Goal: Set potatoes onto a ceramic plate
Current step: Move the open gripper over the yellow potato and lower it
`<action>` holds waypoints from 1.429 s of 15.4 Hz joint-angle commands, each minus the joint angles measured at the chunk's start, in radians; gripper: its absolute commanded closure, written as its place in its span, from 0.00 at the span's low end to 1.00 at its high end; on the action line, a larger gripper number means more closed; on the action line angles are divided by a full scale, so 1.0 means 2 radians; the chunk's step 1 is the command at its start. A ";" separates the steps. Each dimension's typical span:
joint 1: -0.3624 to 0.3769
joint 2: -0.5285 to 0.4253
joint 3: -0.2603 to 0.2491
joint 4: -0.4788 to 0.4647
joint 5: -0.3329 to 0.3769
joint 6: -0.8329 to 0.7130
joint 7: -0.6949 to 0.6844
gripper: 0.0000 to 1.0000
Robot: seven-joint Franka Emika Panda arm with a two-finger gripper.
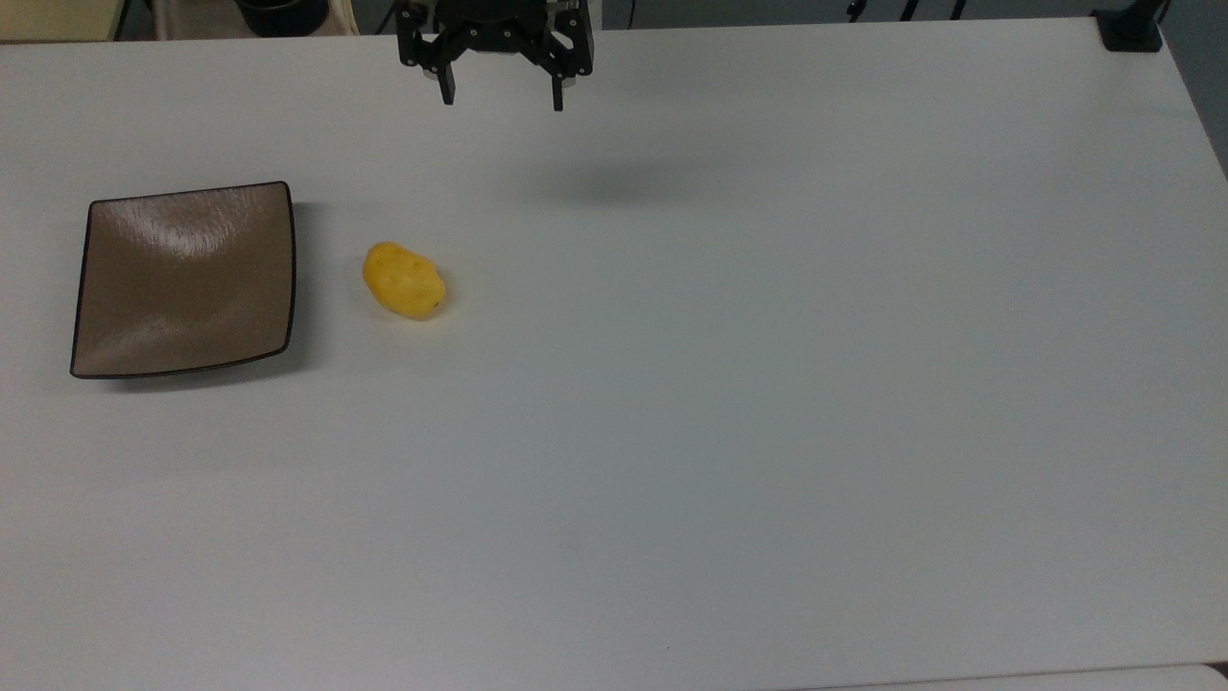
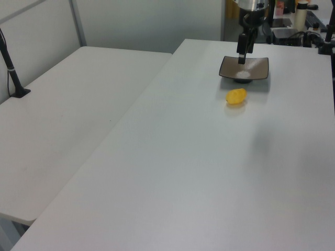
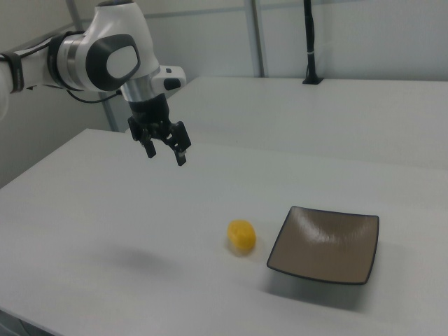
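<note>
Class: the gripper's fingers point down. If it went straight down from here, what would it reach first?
Most likely bare table. The open gripper hangs above its own shadow, apart from the potato and the plate. Nothing seems to lie beneath it, though depth is uncertain.

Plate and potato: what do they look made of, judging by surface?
Ceramic plate: looks like glazed ceramic, glossy brown with a thin dark rim; bright light streaks reflect off its curved surface. Hard plastic can't be ruled out by look alone.
Potato: uniform bright yellow, matte, slightly dimpled skin; the even colour suggests a plastic or foam replica rather than real produce, though that's uncertain.
</note>
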 commanded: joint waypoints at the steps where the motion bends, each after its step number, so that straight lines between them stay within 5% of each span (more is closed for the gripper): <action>1: -0.004 -0.013 0.004 -0.015 0.010 -0.009 -0.011 0.00; 14: -0.002 0.000 0.004 -0.014 0.010 0.056 -0.004 0.00; 22: -0.019 0.034 0.001 -0.017 -0.033 0.128 -0.016 0.00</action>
